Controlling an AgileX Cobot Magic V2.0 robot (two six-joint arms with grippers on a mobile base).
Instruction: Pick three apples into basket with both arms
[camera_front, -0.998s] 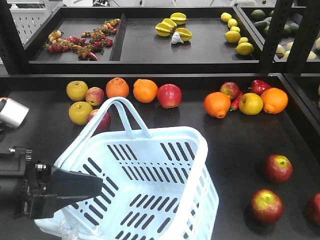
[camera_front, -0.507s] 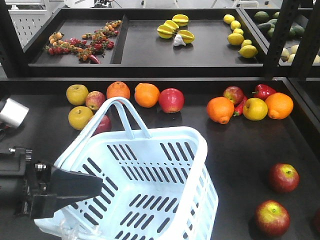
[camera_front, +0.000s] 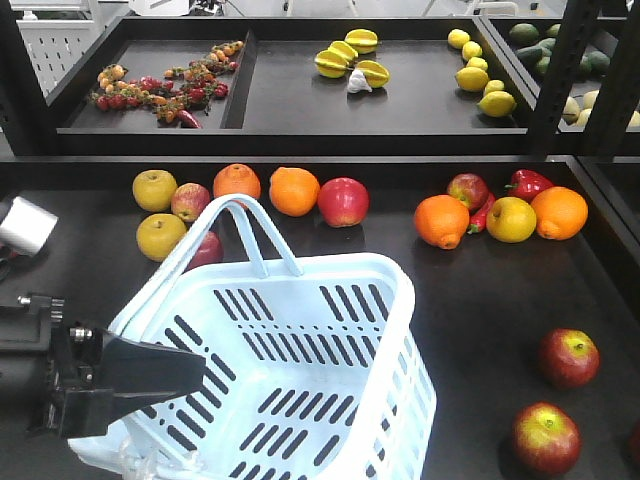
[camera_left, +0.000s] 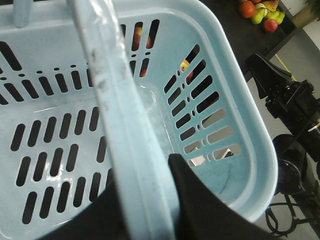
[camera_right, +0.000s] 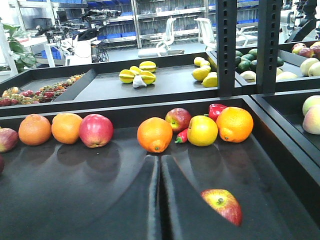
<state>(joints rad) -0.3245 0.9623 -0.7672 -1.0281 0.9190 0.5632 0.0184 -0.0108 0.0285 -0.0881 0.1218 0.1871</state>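
Left pincer (camera_front: 160, 375): low at the left edge of the front view, clamped on one loop handle (camera_left: 112, 120) of the basket (camera_front: 330, 275). In the left wrist view the handle runs between the black fingers (camera_left: 200, 210). The basket body lies directly right of this pincer, open side up. I cannot tell whether its base rests on the worktop (camera_front: 480, 300). The second handle (camera_front: 250, 225) stands upright beyond the pincer.

Right pincer (camera_right: 160, 165): fingers pressed together with only a hairline gap, nothing held. It points along the worktop toward the back row of fruit, with an orange (camera_right: 154, 134) straight ahead and well apart.

A dark red apple (camera_right: 222, 205) lies just right of the right pincer's tips, not touching them.

In the front view, apple A (camera_front: 568, 357) and apple B (camera_front: 546, 437) lie on the worktop far right of the left pincer, past the basket. B is nearer the camera. There is a red sliver (camera_front: 634, 440) at the frame edge, and I cannot tell what it is.
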